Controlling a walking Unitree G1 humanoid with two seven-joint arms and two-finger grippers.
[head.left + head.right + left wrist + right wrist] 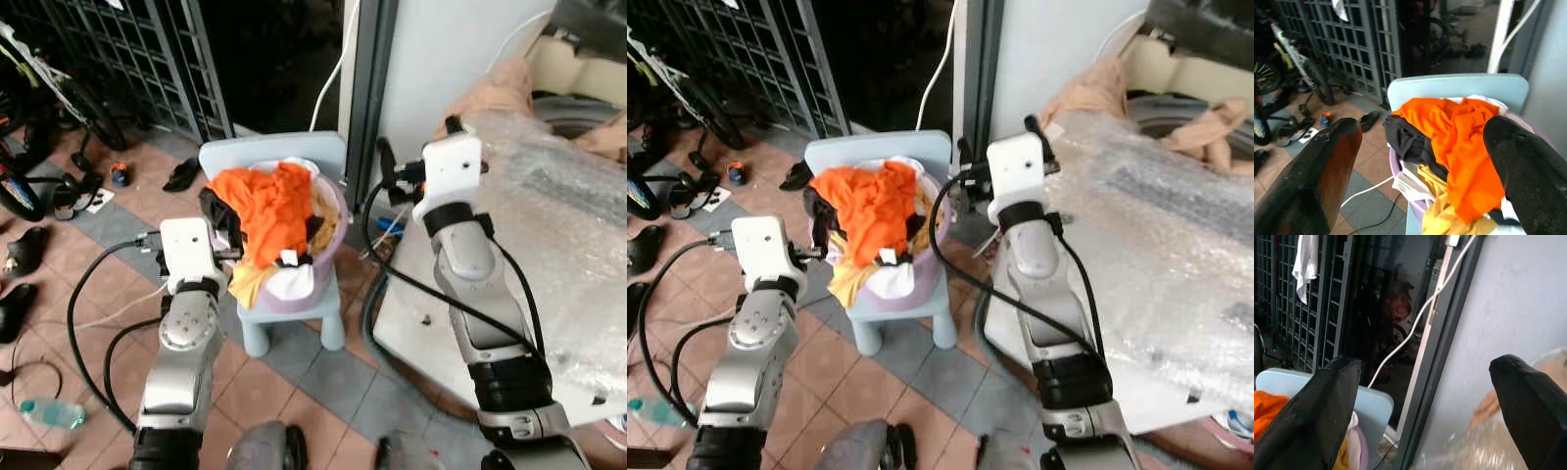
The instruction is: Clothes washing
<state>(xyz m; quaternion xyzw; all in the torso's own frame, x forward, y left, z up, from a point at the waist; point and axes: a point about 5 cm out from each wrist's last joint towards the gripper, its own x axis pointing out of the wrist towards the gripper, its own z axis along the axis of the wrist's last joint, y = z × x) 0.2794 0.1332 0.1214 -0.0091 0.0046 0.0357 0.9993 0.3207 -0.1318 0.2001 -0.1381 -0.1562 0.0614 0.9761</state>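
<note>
— Where's your laundry?

— Ahead of the left gripper [1415,161], framed between its spread fingers: a lilac basin [331,257] on a pale blue child's chair [294,157], heaped full.

— What's on top?

— An orange garment [274,211], crumpled and spilling over the near rim. Under it you've got black cloth [1410,142], something yellow [1449,215] and white (all bunched together).

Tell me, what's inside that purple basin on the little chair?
The basin holds heaped clothes: an orange garment on top, with black, yellow and white pieces beneath. Anything deeper is covered.
</note>
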